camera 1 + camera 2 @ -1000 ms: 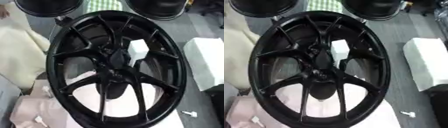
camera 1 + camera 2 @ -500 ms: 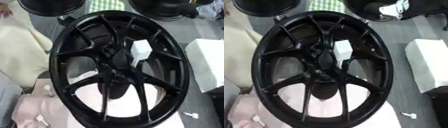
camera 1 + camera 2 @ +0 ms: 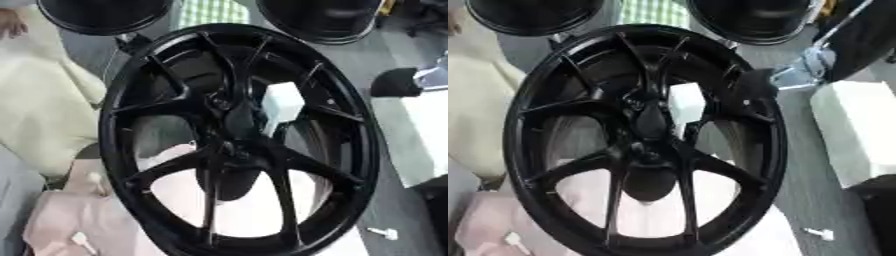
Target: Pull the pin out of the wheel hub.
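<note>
Wheel hub [image 3: 236, 145] unmoved; right hand [image 3: 756, 84] newly at its upper-right rim.
Glossy black spokes; finger state indiscernible.

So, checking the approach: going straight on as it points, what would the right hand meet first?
Probably the upper-right rim of the black wheel, just left of the right hand. Depth is unclear, so it may pass above.
</note>
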